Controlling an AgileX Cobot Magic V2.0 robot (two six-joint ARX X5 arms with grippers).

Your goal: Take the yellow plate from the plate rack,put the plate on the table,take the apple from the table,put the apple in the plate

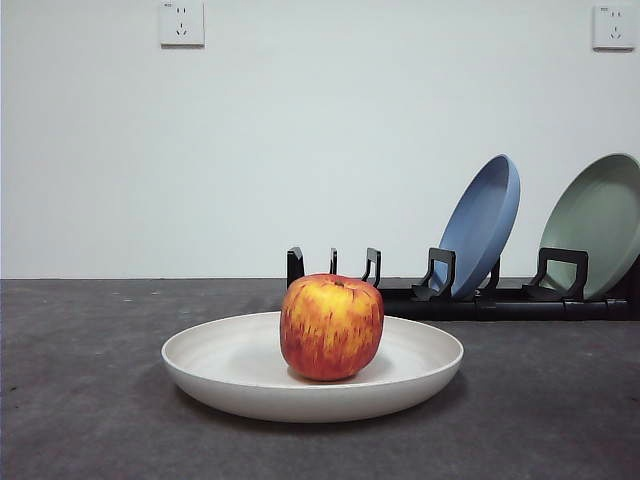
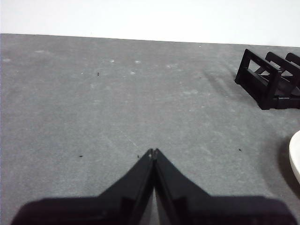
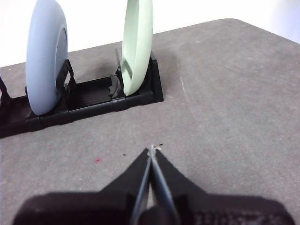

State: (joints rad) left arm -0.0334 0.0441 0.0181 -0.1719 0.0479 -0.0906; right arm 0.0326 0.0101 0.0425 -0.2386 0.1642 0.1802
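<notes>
a plain white wall with two power sockets (image 1: 181, 23) high up backs the scene, and below it the dark grey table (image 1: 80, 400) runs across the front view. near the middle of the table the yellow plate (image 1: 230, 375) lies flat, and the apple (image 1: 331, 327) sits upright in it, a little right of the plate's centre, stem dimple on top.

behind the plate, further back and to the right, stands the plate rack (image 1: 500, 300). its left slots hold nothing; a blue plate (image 1: 483, 222) leans in a slot further right, and a pale green plate (image 1: 600, 220) leans at the right end, cut by the picture's edge.

the left gripper (image 2: 153, 151) hangs over bare table, its jaws pressed together tip to tip, holding nothing; the rack's empty end and a sliver of the yellow plate's rim show off to its right. the right gripper (image 3: 153, 149) is likewise closed on nothing above bare table, a little way in front of the rack's end where the blue and green plates stand. neither gripper appears in the front view.
</notes>
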